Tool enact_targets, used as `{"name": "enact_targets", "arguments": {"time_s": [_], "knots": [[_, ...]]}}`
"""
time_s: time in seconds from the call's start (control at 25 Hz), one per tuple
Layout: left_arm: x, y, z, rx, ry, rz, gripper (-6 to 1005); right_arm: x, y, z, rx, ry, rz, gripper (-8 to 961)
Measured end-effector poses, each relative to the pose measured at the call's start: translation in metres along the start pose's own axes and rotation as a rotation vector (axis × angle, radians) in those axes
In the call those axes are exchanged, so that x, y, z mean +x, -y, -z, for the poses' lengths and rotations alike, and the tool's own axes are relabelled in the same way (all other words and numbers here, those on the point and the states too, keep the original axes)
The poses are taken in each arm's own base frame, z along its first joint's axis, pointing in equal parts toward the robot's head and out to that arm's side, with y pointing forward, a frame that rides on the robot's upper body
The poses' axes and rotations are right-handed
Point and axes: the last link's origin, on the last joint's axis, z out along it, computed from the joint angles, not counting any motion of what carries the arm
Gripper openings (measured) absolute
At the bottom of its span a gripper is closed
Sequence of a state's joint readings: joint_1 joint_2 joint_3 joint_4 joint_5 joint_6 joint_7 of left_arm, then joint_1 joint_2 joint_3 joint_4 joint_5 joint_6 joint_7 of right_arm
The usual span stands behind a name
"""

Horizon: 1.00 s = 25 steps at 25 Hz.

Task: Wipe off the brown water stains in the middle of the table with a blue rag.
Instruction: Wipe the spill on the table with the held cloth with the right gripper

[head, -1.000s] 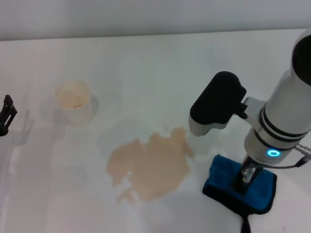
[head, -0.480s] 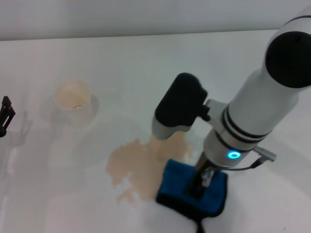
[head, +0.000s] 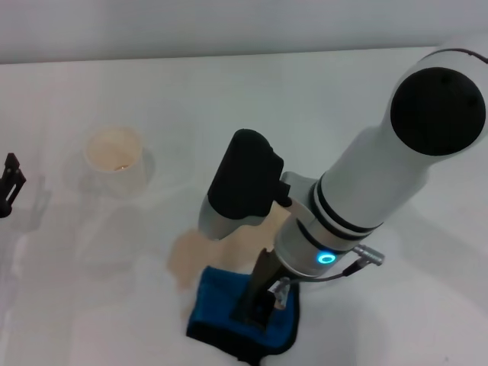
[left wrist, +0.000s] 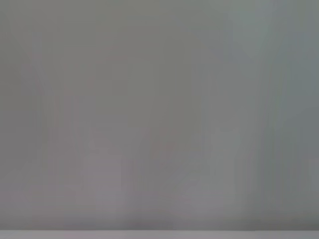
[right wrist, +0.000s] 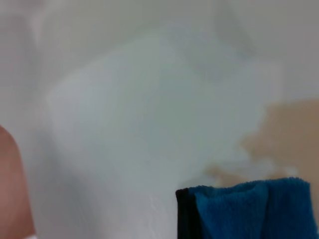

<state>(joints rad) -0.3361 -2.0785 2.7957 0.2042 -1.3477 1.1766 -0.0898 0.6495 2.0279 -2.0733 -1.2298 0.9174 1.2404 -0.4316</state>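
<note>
Right gripper (head: 263,299) apparently clamped on rag (head: 221,305); remaining stain (head: 189,252) lies just beyond and left of it. Left gripper (head: 9,185) parked far left, state unclear.

I see a bright blue rag (head: 221,305) with black trim, a light tan stain (head: 185,255), a white table (head: 229,107), and a possibly cream cup (head: 114,162).
</note>
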Motion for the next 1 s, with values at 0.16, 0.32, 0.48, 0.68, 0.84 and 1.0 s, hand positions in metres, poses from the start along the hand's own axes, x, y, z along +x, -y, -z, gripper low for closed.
{"name": "enact_targets", "arguments": {"time_s": [0.16, 0.32, 0.48, 0.68, 0.84, 1.0], "knots": [[0.000, -0.002, 0.000, -0.014, 0.001, -0.005, 894, -0.005, 0.000, -0.006, -0.012, 0.056, 0.025, 69], [0.000, -0.003, 0.000, -0.015, 0.001, -0.002, 895, -0.008, 0.004, -0.014, -0.006, 0.112, 0.034, 70], [0.000, -0.003, 0.002, -0.015, -0.002, -0.001, 895, -0.010, 0.010, -0.017, 0.020, 0.148, 0.023, 70], [-0.001, -0.003, 0.002, -0.015, -0.001, -0.003, 894, -0.010, 0.019, -0.020, 0.057, 0.180, 0.001, 70], [-0.001, -0.002, 0.002, -0.014, 0.000, -0.005, 893, -0.013, 0.028, -0.018, 0.088, 0.205, -0.015, 66], [-0.001, -0.002, 0.002, -0.014, 0.000, -0.005, 893, -0.014, 0.046, -0.013, 0.132, 0.225, -0.050, 65]]}}
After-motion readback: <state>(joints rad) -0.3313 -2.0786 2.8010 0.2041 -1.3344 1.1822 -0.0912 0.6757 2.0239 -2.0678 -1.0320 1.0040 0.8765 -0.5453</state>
